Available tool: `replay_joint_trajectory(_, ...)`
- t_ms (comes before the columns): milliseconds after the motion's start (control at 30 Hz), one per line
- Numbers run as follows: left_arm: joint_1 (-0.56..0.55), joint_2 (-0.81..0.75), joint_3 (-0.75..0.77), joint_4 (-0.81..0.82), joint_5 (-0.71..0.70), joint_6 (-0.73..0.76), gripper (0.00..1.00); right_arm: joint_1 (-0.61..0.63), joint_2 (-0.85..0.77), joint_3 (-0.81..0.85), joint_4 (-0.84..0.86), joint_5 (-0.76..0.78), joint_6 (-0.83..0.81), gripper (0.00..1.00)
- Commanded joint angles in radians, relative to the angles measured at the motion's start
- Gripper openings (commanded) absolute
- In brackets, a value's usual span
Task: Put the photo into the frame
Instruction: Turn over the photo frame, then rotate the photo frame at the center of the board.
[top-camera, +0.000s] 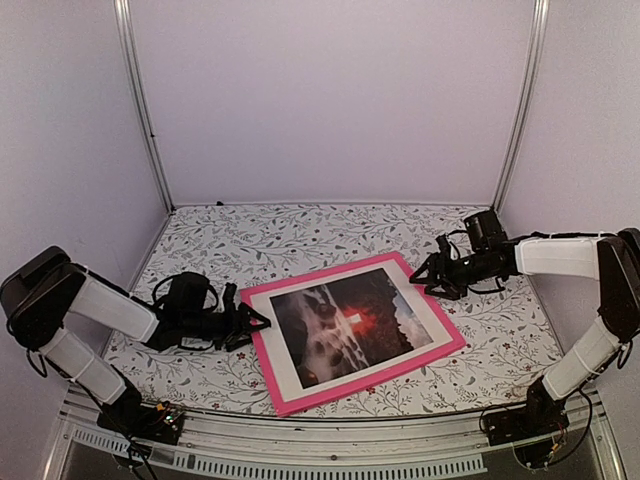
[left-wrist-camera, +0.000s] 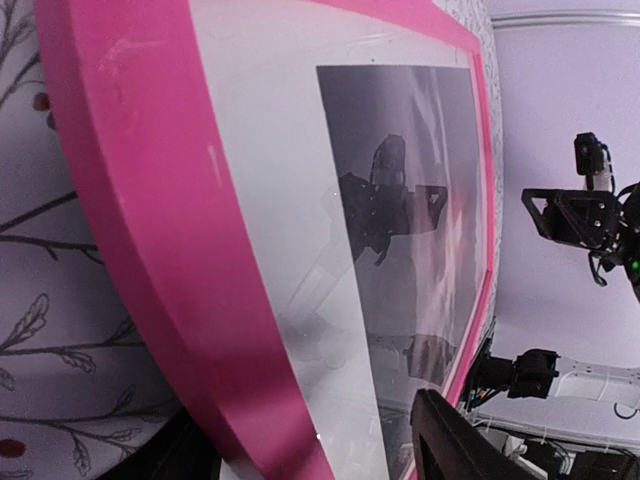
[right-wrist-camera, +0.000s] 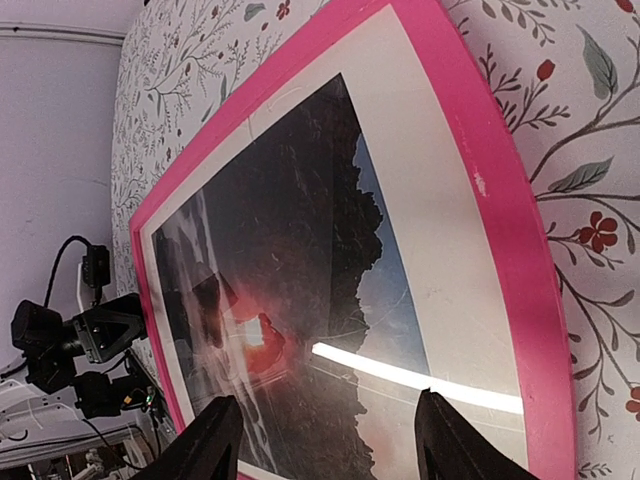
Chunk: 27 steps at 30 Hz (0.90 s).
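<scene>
1. Table (top-camera: 500, 330): covered in a floral pattern, it carries everything listed here.
2. The frame (top-camera: 370, 377): pink, it lies flat and askew at mid-table, between my two arms.
3. White mat (top-camera: 420, 305): it sits inside the frame and borders the print.
4. The photo (top-camera: 350, 325): it lies face up within the mat's opening, inside the frame.
5. My left gripper (top-camera: 250, 322): fingers parted, at the frame's left edge.
6. My right gripper (top-camera: 425, 275): fingers parted, grasping nothing, beside the frame's far right corner.

Pale lilac walls (top-camera: 330, 100), metal corner posts (top-camera: 141, 100), tabletop (top-camera: 300, 235) with floral vine-patterned covering
</scene>
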Motion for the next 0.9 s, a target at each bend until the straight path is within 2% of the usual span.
replay_joint_trajectory(0, -0.025, -0.056, 0.048, -0.162, 0.04, 0.13, 0.68, 0.033, 0.008, 0.032, -0.083, 0.095, -0.033, 0.62)
replay_joint_trajectory(233, -0.039, -0.256, 0.081, -0.47, -0.113, 0.26, 0.88, 0.092, -0.043, 0.049, -0.173, 0.224, -0.033, 0.62)
replay_joint_trajectory(333, -0.041, -0.337, 0.096, -0.584, -0.175, 0.295, 0.94, 0.124, -0.057, 0.044, -0.204, 0.271, -0.024, 0.62)
replay_joint_trajectory(467, -0.041, -0.392, 0.153, -0.626, -0.277, 0.387, 0.96, 0.19, -0.086, 0.007, -0.229, 0.337, 0.015, 0.62)
replay_joint_trajectory(700, -0.031, -0.243, 0.389, -0.658, -0.349, 0.583, 0.98, 0.296, -0.188, -0.103, -0.266, 0.403, 0.128, 0.63)
replay_joint_trajectory(867, 0.014, -0.068, 0.514, -0.64, -0.289, 0.651, 1.0, 0.362, -0.247, -0.173, -0.282, 0.435, 0.208, 0.66)
